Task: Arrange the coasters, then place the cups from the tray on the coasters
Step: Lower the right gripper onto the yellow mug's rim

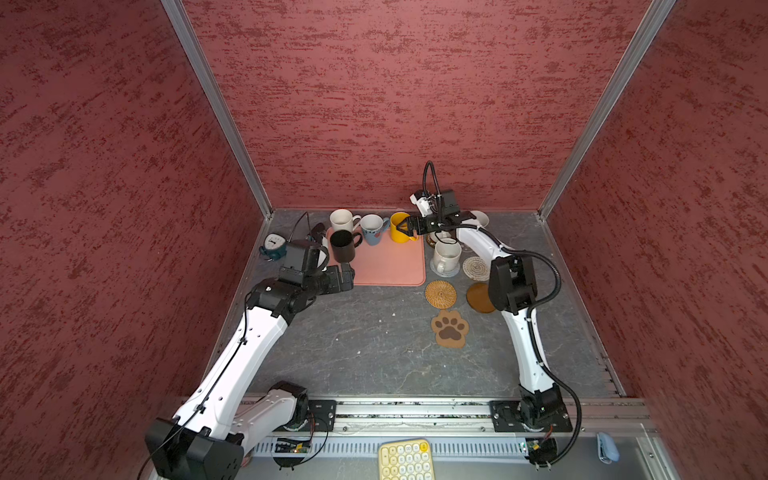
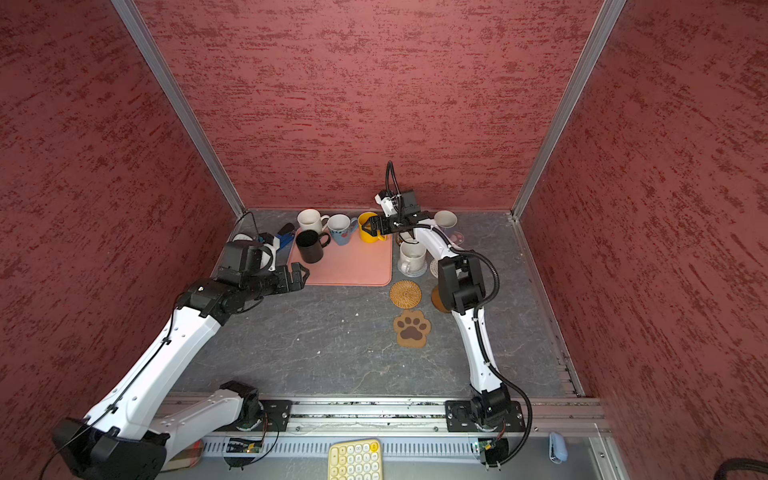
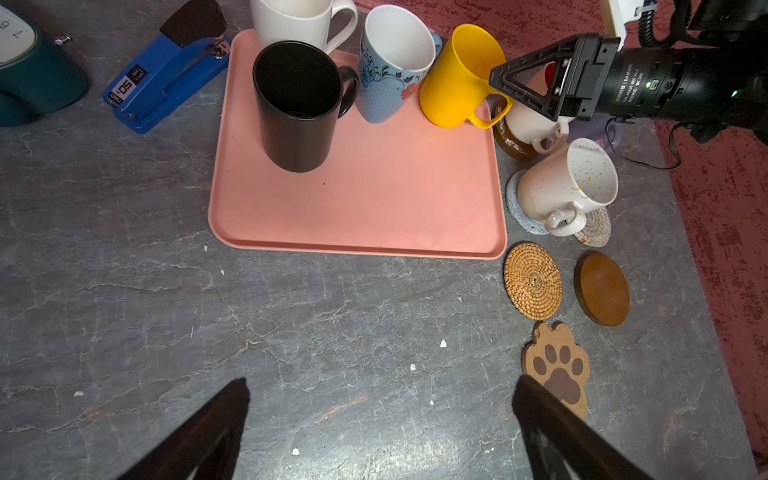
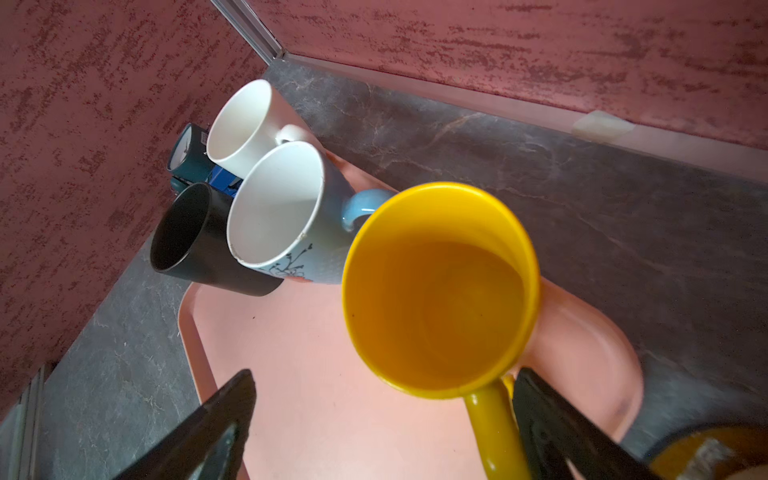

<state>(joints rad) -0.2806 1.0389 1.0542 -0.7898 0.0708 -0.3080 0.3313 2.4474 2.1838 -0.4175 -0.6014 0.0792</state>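
Nearest you lies the pale yellow keypad (image 1: 405,459). On the grey surface (image 1: 374,357), your tray (image 1: 386,268) sits far centre. The right gripper (image 1: 404,231) stands wide open around the yellow mug's (image 1: 400,228) handle, gripping nothing. The left gripper (image 1: 348,275) hangs wide open and empty near the tray's near left corner. The black mug (image 1: 344,246) and light blue mug (image 1: 374,230) share the tray. Just right of it, the speckled white mug (image 1: 446,254) sits on the grey crochet coaster (image 1: 451,273). The rattan coaster (image 1: 440,294), amber disc (image 1: 478,299) and paw-print coaster (image 1: 449,328) lie bare.

Lab booth: textured walls (image 1: 395,104), mounting rail (image 1: 415,411).
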